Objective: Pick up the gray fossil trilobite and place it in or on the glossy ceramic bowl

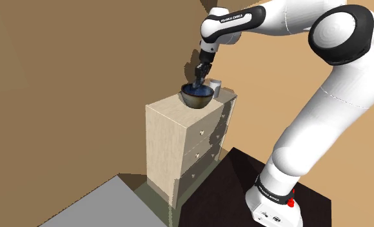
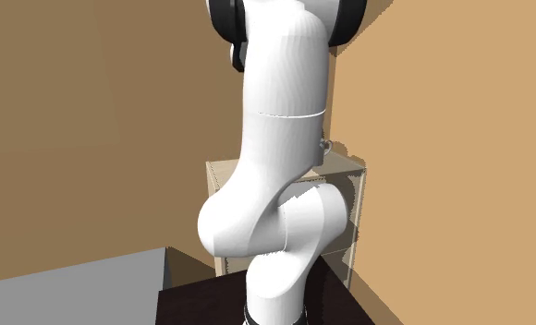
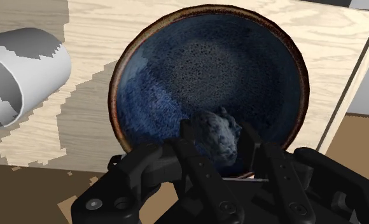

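1. DRESSER TOP: My gripper (image 3: 219,143) hangs over the bowl (image 3: 240,57), fingers (image 3: 253,149) clamped on the fossil (image 3: 219,132), one on each side.
2. Where it is: the fossil sits between my fingertips, over the bowl's dark blue inside, toward the rim nearest me. Can't tell if it touches the glaze yet.
3. Progress, as I judge it: pick-up and carry are done, approx. all but the last step.
4. Left to do: spread the fingers, let the fossil settle in the bowl, then lift out w/o clipping the brown rim.
5. Around: a white cup (image 3: 24,76) stands upright just beside the bowl, on the same light wood dresser (image 1: 173,135), which stands against tan walls.
6. In the way: nothing between fossil and bowl. The cup is the only neighbour; the shoulder view has it right behind the bowl (image 1: 197,100), so any sideways exit by my gripper (image 1: 202,72) risks a knock.
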